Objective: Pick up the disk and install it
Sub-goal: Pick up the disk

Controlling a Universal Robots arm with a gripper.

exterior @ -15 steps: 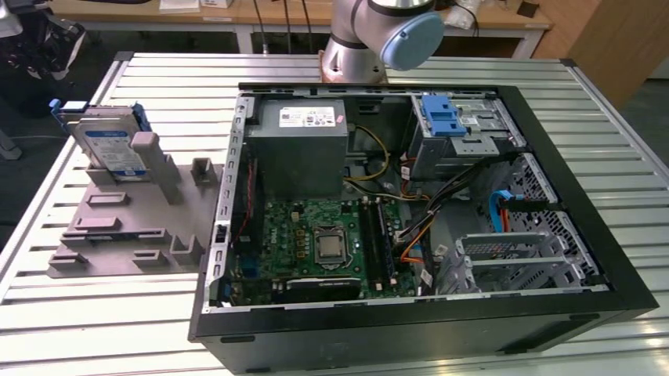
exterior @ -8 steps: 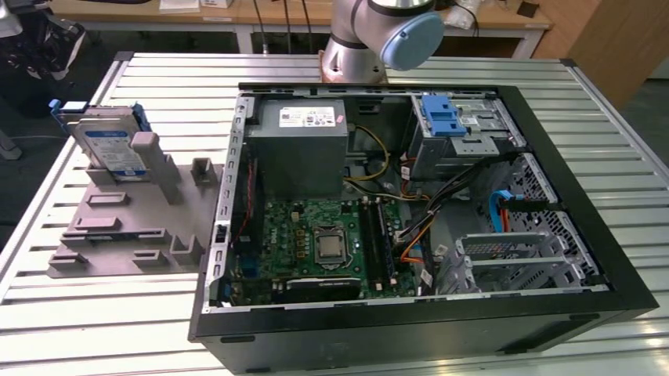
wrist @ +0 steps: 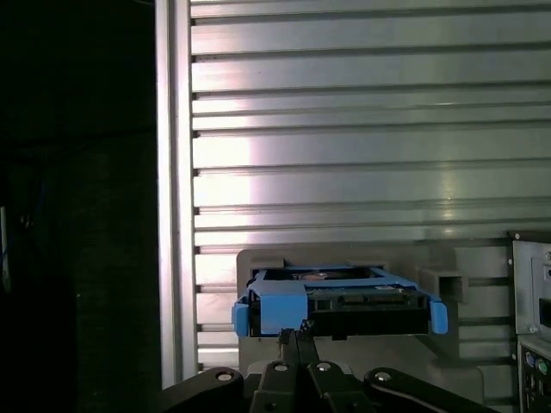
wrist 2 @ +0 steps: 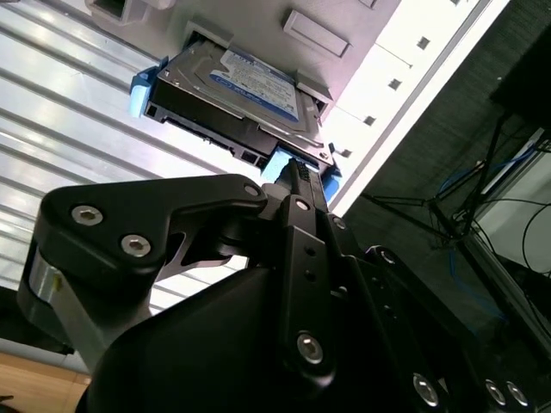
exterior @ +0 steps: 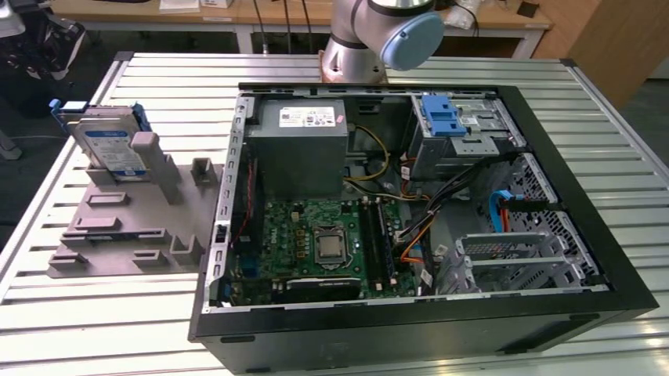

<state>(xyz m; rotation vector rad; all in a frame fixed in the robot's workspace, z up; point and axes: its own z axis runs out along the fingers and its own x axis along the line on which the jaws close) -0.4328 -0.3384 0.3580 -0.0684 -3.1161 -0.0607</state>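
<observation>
The disk (exterior: 110,145), a silver hard drive with a blue-and-white label in a blue plastic bracket, stands upright on edge in a grey holder (exterior: 125,227) at the exterior view's left. In both wrist views it sits just beyond my fingertips: the disk (wrist 2: 250,82) shows its label side, and the disk (wrist: 336,301) shows its blue-framed edge. My gripper (wrist 2: 295,168) (wrist: 297,334) is shut, its black fingers pressed together with nothing between them. The tips point at the disk's bracket, and I cannot tell whether they touch it.
An open black computer case (exterior: 585,196) fills the middle of the slatted metal table (exterior: 105,329), with a grey power supply (exterior: 298,145), a green motherboard (exterior: 313,243) and a silver drive cage with a blue latch (exterior: 460,125). The arm's base (exterior: 366,39) stands behind the case.
</observation>
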